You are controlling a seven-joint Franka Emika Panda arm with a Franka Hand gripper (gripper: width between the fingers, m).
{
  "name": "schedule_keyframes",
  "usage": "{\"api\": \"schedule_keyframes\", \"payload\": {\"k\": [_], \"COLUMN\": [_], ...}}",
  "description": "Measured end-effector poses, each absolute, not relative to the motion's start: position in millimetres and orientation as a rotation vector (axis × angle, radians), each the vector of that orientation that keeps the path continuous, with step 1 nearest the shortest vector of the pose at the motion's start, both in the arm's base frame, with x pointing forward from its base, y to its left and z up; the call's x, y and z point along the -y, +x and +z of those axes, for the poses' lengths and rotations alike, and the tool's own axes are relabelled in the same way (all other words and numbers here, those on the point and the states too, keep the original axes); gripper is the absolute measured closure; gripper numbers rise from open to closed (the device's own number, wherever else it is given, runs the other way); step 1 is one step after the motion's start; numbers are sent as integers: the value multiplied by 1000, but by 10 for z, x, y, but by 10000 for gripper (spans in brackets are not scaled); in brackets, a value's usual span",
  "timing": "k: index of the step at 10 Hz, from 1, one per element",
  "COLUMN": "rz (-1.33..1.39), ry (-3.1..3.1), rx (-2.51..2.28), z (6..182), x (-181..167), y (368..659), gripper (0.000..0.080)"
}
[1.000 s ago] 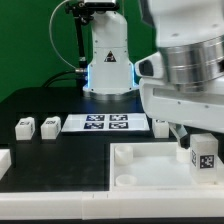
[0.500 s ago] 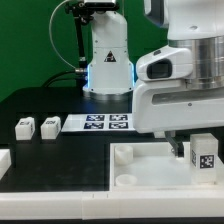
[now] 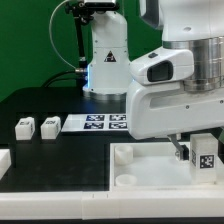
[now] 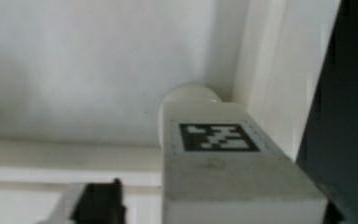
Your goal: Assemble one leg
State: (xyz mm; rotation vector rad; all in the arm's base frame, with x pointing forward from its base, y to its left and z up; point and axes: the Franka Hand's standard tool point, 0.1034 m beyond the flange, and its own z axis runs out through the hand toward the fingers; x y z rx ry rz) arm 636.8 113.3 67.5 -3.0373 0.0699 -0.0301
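A leg (image 3: 206, 156), a white block with a black-and-white marker, stands upright at the tray's (image 3: 150, 168) corner on the exterior view's right. My gripper (image 3: 193, 150) hangs right over it, with one dark finger (image 3: 179, 148) showing beside it. In the wrist view the leg (image 4: 220, 150) fills the space between my fingers. One finger (image 4: 101, 202) stands a little apart from the leg's side. The other finger is barely visible at the picture's edge. My gripper (image 4: 220, 208) is open around the leg.
Two more legs (image 3: 25, 126) (image 3: 49, 124) stand on the black table at the exterior view's left, and a third white part (image 3: 3, 158) shows at the edge. The marker board (image 3: 97, 123) lies in front of the robot base (image 3: 106, 60).
The arm's body has shifted toward the exterior view's left and now covers more of the marker board. The leg stays in the same place.
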Motion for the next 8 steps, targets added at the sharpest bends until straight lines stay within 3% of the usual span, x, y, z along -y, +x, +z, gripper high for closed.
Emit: {"api": "schedule_keyframes", "payload": {"k": [1,8], "rz": [-26,138], "ry": [-3034,-2430], "rx": [-151,-1743], "z": [675,699], "x": [-1130,-1165], "y": [6368,6375], "gripper": [511,509]}}
